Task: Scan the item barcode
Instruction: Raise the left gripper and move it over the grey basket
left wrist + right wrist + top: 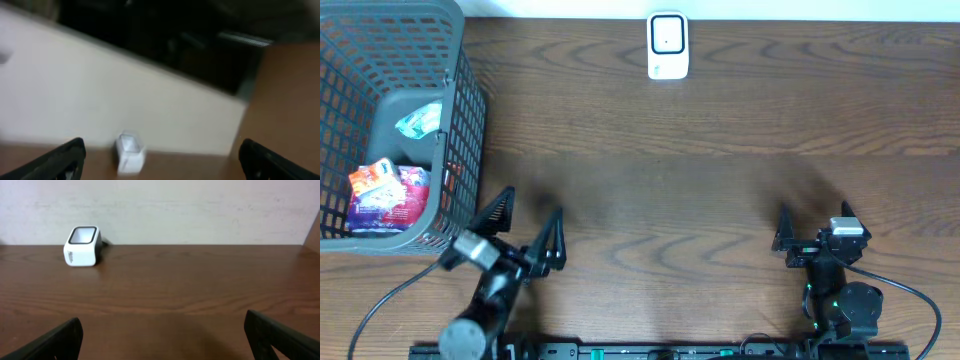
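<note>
A white barcode scanner [668, 46] stands at the table's far edge, and it also shows in the right wrist view [82, 246] and, blurred, in the left wrist view [130, 151]. The items lie inside a grey mesh basket [470, 110] at the left: a colourful purple and orange packet [385, 195] and a small teal and white packet [420, 120]. My left gripper [531, 206] [161, 148] is open and empty just right of the basket's near corner. My right gripper [814, 216] [162, 322] stands open and empty at the near right.
The brown wooden table [700, 190] stretches between the two arms and the scanner. A pale wall [175, 210] rises behind the scanner. Cables run from both arm bases along the near edge.
</note>
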Controlling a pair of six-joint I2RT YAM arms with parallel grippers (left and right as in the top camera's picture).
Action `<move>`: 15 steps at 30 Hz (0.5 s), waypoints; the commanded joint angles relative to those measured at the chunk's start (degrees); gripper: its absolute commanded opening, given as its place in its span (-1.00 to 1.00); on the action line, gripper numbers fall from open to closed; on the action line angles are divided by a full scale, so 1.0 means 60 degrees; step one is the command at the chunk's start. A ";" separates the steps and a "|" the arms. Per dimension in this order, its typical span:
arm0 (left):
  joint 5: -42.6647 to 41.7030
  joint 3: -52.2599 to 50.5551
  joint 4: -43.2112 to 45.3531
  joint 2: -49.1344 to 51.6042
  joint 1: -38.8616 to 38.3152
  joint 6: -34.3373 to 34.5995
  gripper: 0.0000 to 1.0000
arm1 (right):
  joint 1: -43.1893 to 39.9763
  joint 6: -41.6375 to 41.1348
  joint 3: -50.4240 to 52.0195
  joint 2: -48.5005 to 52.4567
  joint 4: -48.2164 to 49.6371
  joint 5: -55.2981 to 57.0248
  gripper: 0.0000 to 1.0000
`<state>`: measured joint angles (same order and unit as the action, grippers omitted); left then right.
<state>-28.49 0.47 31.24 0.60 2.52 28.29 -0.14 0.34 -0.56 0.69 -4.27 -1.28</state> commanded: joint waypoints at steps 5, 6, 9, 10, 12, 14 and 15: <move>0.0182 0.1588 0.0951 0.0073 0.0026 0.0189 0.96 | 0.0036 0.0098 0.0040 -0.0055 0.0004 0.0084 0.99; 0.0372 0.2014 0.0801 0.0229 0.0026 -0.0229 0.96 | 0.0036 0.0098 0.0040 -0.0055 0.0000 0.0080 0.99; 0.0954 0.3311 0.0353 0.1111 0.0026 -0.1548 0.96 | 0.0036 0.0098 0.0040 -0.0055 0.0004 0.0084 0.99; 0.1111 0.3708 0.0237 0.1483 0.0026 -0.1905 0.95 | 0.0036 0.0098 0.0040 -0.0055 0.0000 0.0080 0.99; 0.1803 0.4681 -0.0208 0.2452 0.0029 -0.2280 0.96 | 0.0036 0.0098 0.0040 -0.0055 0.0000 0.0080 0.99; 0.2991 0.5960 -0.1341 0.3672 0.0033 -0.2295 0.96 | 0.0036 0.0098 0.0040 -0.0055 0.0000 0.0080 0.99; 0.3435 0.6575 -0.1982 0.4258 0.0033 -0.2463 0.96 | 0.0036 0.0098 0.0040 -0.0051 0.0000 0.0084 0.99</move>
<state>-18.83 31.75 24.49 17.54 2.52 18.76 -0.14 0.40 -0.56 0.71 -4.25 -1.28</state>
